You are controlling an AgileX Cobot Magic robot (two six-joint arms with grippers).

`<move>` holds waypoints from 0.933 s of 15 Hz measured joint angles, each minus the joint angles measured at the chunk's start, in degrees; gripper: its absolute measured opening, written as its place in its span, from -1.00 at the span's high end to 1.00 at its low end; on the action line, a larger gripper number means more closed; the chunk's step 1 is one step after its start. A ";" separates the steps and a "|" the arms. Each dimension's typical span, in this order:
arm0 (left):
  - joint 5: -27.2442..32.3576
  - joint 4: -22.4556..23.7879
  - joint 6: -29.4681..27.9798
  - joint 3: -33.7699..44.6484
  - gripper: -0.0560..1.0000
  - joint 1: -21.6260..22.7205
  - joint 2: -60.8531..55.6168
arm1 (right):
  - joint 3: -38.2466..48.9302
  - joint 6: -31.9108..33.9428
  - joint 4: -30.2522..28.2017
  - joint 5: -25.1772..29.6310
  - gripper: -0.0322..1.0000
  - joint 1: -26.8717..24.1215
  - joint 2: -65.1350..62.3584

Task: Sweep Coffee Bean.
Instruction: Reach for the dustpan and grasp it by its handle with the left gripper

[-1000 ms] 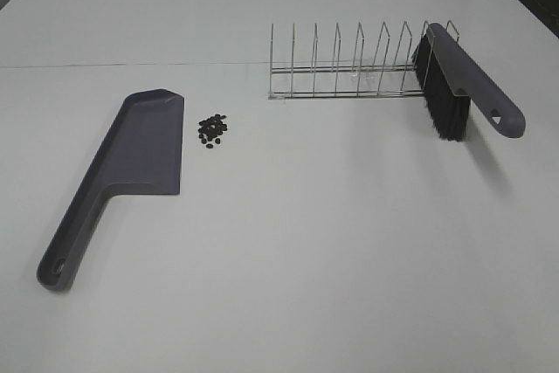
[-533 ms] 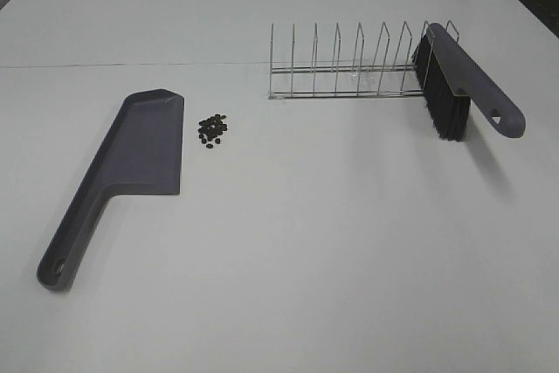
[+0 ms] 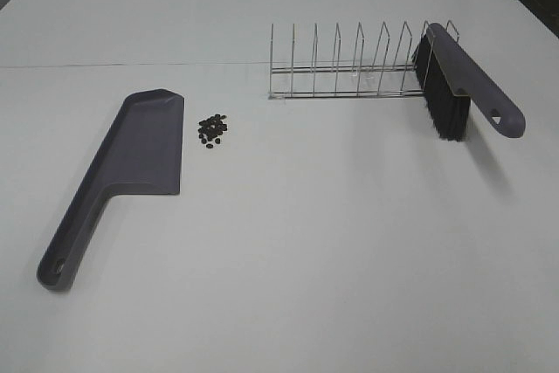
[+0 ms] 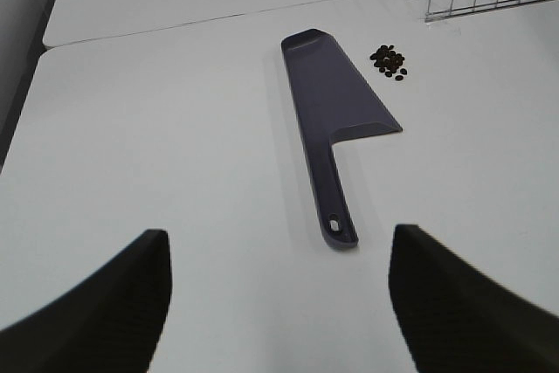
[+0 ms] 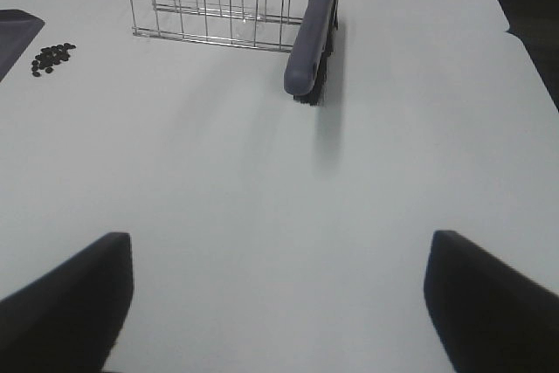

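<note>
A small pile of dark coffee beans (image 3: 211, 130) lies on the white table just right of the grey dustpan (image 3: 131, 159); it also shows in the left wrist view (image 4: 389, 61) and the right wrist view (image 5: 52, 57). The dustpan (image 4: 336, 115) lies flat with its handle toward the near edge. A grey brush with black bristles (image 3: 454, 93) leans in the right end of a wire rack (image 3: 349, 67). The brush (image 5: 312, 37) is far ahead of my right gripper (image 5: 279, 303). My left gripper (image 4: 279, 303) is open and empty, short of the dustpan handle. Both grippers are out of the exterior high view.
The wire rack (image 5: 218, 10) stands at the back of the table, right of the beans. A seam (image 3: 131, 65) runs across the table behind the dustpan. The table's dark right edge (image 5: 524, 32) is near the brush.
</note>
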 joint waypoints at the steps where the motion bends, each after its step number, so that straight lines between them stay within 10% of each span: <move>1: 0.00 0.00 0.00 0.00 -0.34 0.00 0.00 | 0.00 0.00 0.00 0.00 -0.54 0.00 0.00; 7: -4.18 -0.40 -2.69 -1.32 -0.34 0.00 9.91 | 0.00 0.00 0.00 0.00 -0.54 0.00 0.00; 14: -15.36 -3.90 -3.50 -11.46 -0.34 0.00 48.30 | 0.00 0.00 0.00 0.00 -0.54 0.00 0.00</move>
